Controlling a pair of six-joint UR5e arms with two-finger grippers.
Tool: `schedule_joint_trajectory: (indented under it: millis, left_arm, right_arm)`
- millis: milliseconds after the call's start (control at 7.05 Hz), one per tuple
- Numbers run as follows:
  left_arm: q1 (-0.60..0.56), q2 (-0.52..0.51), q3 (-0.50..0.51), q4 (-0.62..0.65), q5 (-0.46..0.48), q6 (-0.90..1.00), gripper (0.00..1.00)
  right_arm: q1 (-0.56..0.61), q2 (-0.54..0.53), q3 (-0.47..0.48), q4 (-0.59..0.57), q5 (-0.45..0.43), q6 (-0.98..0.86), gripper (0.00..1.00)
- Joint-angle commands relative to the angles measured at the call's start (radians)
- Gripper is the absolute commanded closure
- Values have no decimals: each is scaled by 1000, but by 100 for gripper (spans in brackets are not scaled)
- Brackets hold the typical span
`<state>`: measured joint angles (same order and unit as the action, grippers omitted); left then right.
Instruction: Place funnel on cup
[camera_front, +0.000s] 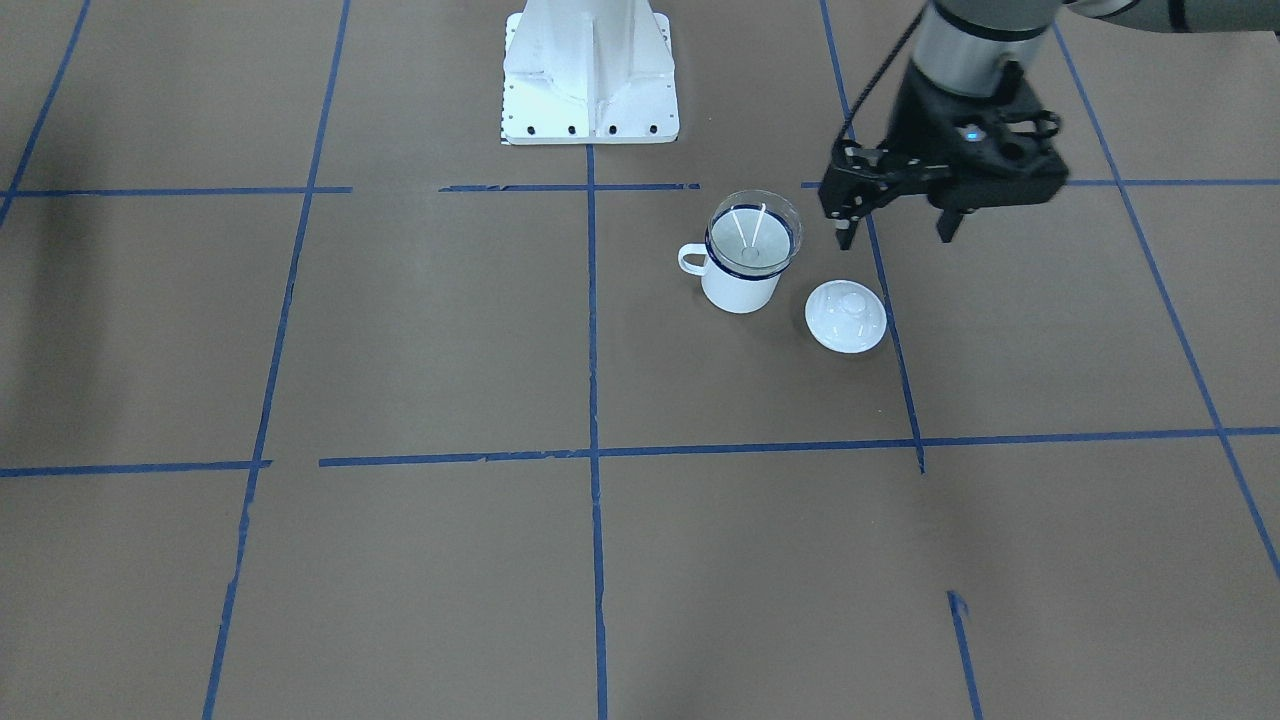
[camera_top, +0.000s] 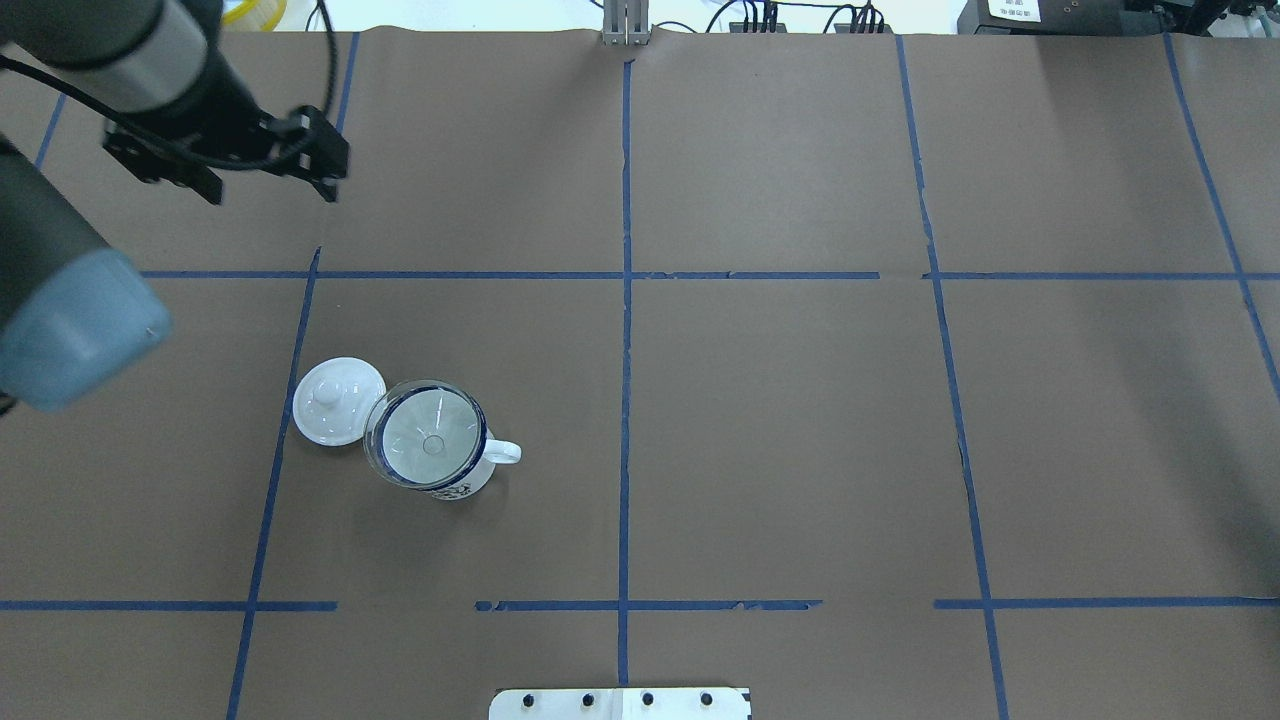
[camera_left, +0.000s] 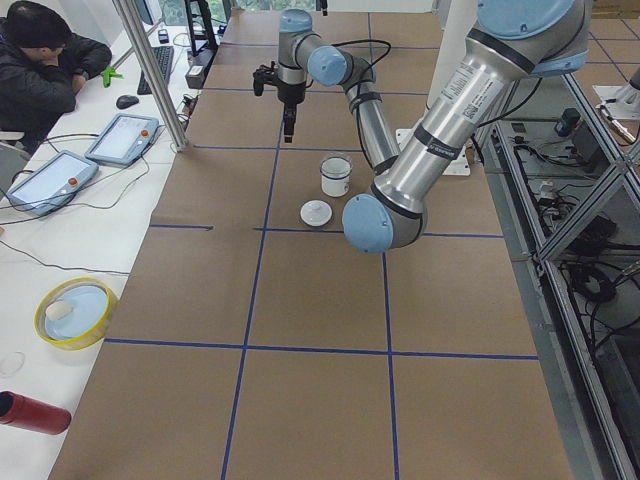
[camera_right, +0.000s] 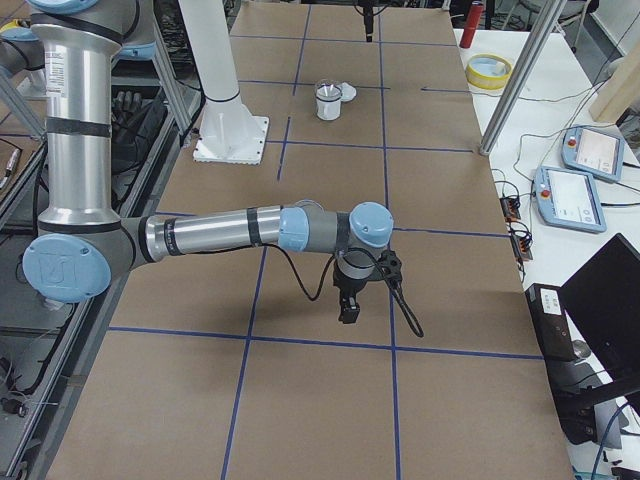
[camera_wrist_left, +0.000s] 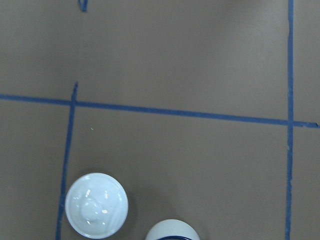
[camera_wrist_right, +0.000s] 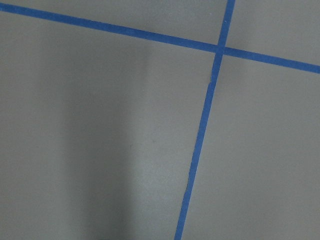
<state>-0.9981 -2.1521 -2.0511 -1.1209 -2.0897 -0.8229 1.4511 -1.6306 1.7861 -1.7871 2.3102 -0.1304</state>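
The clear funnel (camera_front: 755, 235) sits upright in the mouth of the white cup (camera_front: 740, 292) with the dark blue rim; the cup's handle points to the view's left in the front view. From overhead the funnel (camera_top: 425, 437) covers the cup (camera_top: 458, 489). My left gripper (camera_front: 895, 238) is open and empty, raised above the table and apart from the cup, beyond the funnel from overhead (camera_top: 270, 193). The left wrist view shows the white lid and only the cup's edge (camera_wrist_left: 172, 231). My right gripper (camera_right: 349, 312) hangs over bare table far from the cup; I cannot tell whether it is open.
A white knobbed lid (camera_front: 846, 316) lies on the table right beside the cup, and also shows from overhead (camera_top: 338, 400). The robot's white base (camera_front: 590, 75) stands behind the cup. A side table holds a yellow dish (camera_left: 75, 312), tablets and a seated operator (camera_left: 40, 70).
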Motion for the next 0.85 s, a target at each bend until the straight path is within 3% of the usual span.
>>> schedule_joint_trajectory:
  millis: [0,142,426,709]
  left_arm:
    - [-208,163,15,-23,-149,371,0]
    - [-319,246,76,-80,-238,569,0]
    - [-445,343,243,-163,-263,863,0]
    - [-490,373,406,-262,-260,922,0]
  right_arm:
    - [0,0,1,0,0,0,0]
    - [0,0,-1,0,0,0,0]
    - [0,0,1,0,0,0,0]
    - [0,0,-1,0,0,0,0]
